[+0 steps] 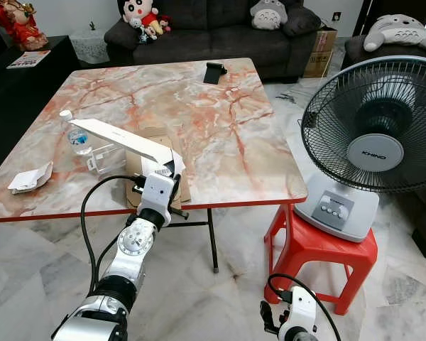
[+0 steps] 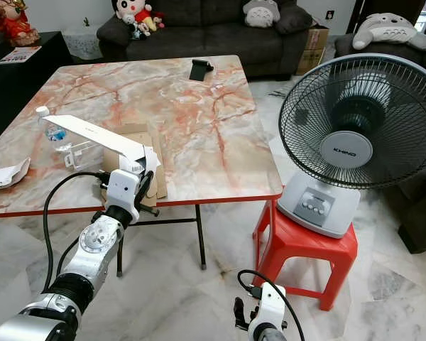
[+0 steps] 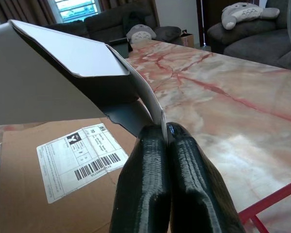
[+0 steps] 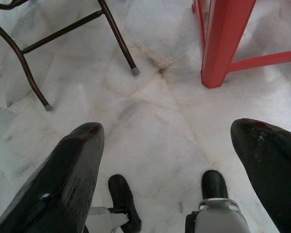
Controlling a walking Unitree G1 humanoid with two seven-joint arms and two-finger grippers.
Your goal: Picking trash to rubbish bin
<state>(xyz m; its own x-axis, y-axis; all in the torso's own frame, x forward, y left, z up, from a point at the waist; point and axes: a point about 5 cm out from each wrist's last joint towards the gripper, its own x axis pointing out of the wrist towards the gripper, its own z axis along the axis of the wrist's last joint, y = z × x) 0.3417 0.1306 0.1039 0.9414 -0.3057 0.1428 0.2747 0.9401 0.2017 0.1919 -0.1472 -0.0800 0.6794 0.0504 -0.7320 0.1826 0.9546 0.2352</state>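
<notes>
My left claw (image 3: 166, 141) is clamped on one corner of a long white folded cardboard piece (image 1: 121, 139), so it cantilevers up toward ten o'clock above the flat brown cardboard box with a shipping label (image 3: 63, 170), presumably lifted clear for binning. My right claw (image 4: 167, 160) hangs spread and empty over the pale marble floor (image 4: 150, 97). The pink-veined marble tabletop (image 1: 213, 106) stands before a dark grey sofa (image 1: 220, 32); I spot no bin.

Fan (image 1: 373, 145) on stool (image 1: 319, 252), right of table (image 1: 220, 135); sofa (image 1: 213, 32) behind.
</notes>
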